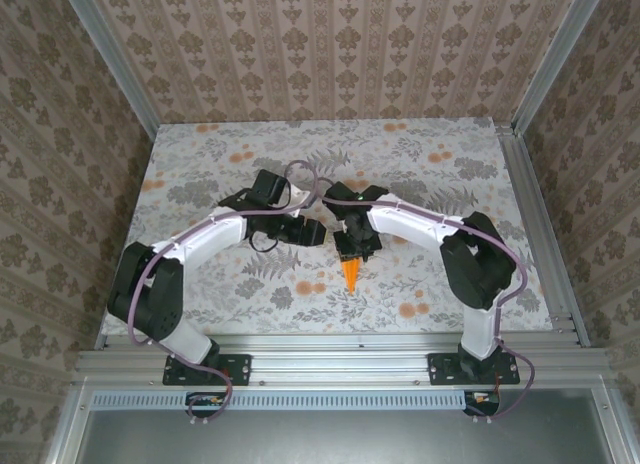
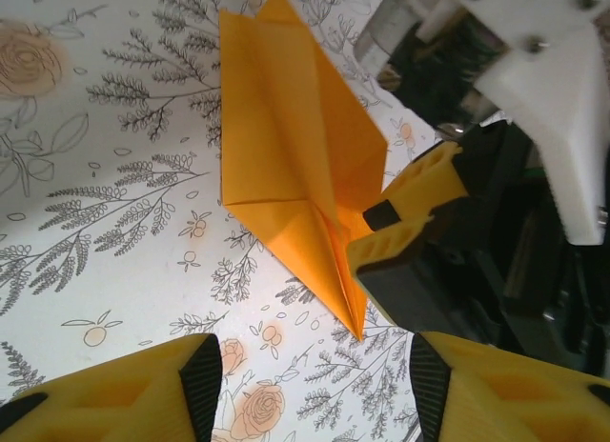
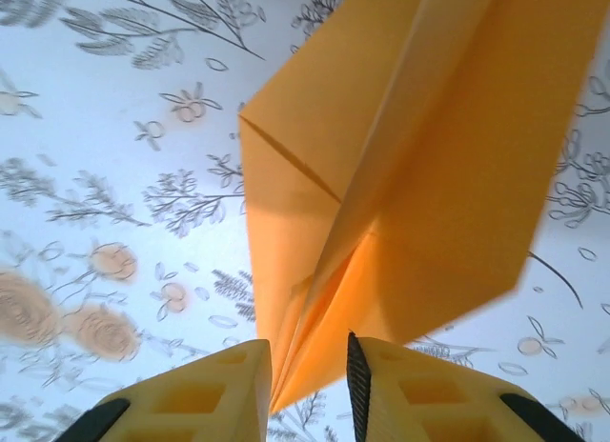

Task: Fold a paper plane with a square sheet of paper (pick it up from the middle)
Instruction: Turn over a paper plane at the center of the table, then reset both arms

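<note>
I count one piece of work: a single slim pointed dart of bright orange folded paper, the paper plane (image 1: 351, 274), raised above the cloth about mid-counter and a little towards the near edge, its narrow end pointing at that edge. The counter (image 1: 200, 164) is covered in grey cloth printed with leaves and small orange flowers, and I see no second sheet on it. There are two grippers, one per arm. The left gripper (image 2: 315, 371) hangs to the left of the plane's wide rear part with its jaws wide apart and nothing between them. The right gripper (image 3: 307, 366) has its jaws a narrow gap apart with the plane's centre fold running between them, but I cannot tell whether the pads press the paper or only straddle it. I judge this thing to be nearly weightless, thin and floppy at the wings, quick to take a stray crease and likely to skate over the cloth if nudged. I would hold it by the stacked layers along the centre crease, where it is stiffest, with a light pinch and no twist.
</note>
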Controlling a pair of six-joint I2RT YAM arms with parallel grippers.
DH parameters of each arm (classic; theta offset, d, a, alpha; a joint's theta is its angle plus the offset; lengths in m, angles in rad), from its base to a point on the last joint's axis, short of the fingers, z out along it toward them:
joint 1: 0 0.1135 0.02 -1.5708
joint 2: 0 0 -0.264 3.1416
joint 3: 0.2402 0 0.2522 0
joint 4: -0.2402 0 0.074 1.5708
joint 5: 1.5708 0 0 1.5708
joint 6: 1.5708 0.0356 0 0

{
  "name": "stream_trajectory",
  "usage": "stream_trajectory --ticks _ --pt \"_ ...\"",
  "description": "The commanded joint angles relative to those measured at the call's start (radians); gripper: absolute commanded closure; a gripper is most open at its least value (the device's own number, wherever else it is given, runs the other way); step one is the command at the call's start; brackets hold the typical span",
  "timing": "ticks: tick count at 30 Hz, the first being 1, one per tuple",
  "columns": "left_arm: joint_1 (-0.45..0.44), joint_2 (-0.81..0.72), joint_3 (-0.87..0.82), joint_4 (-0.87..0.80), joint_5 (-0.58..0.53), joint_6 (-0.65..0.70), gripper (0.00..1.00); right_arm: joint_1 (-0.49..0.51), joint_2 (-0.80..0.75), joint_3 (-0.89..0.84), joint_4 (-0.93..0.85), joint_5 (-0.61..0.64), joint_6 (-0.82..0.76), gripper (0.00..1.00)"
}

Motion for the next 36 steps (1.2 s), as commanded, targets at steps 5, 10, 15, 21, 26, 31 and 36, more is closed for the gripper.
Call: stream_trajectory --ticks 5,10,15,21,26,31,36 --pt "0.009 -0.094 0.057 -0.083 -0.112 0.100 0.26 -0.017 -0.142 0.019 -0.070 -0.010 -0.082 0.64" --pt "0.013 -0.115 0.066 -0.102 -0.225 0.157 0.16 -0.049 -0.287 -0.086 0.056 -0.044 -0.108 0.58" --pt "0.033 -0.166 0.026 -0.036 -0.419 0.212 0.00 -0.135 -0.470 -0.289 0.265 -0.074 -0.109 0.47" --pt "0.138 -0.212 -0.103 0.142 -0.655 0.213 0.00 -0.267 -0.718 -0.562 0.541 0.033 -0.148 0.22" --pt "0.241 -0.232 -0.240 0.322 -0.776 0.178 0.00 -0.352 -0.845 -0.743 0.737 0.140 -0.209 0.00" --pt "0.332 -0.253 -0.330 0.426 -0.822 0.197 0.00 -0.450 -0.819 -0.823 0.815 0.185 -0.269 0.00" --pt "0.414 -0.240 -0.373 0.535 -0.773 0.213 0.00 -0.537 -0.772 -0.850 0.910 0.201 -0.280 0.00"
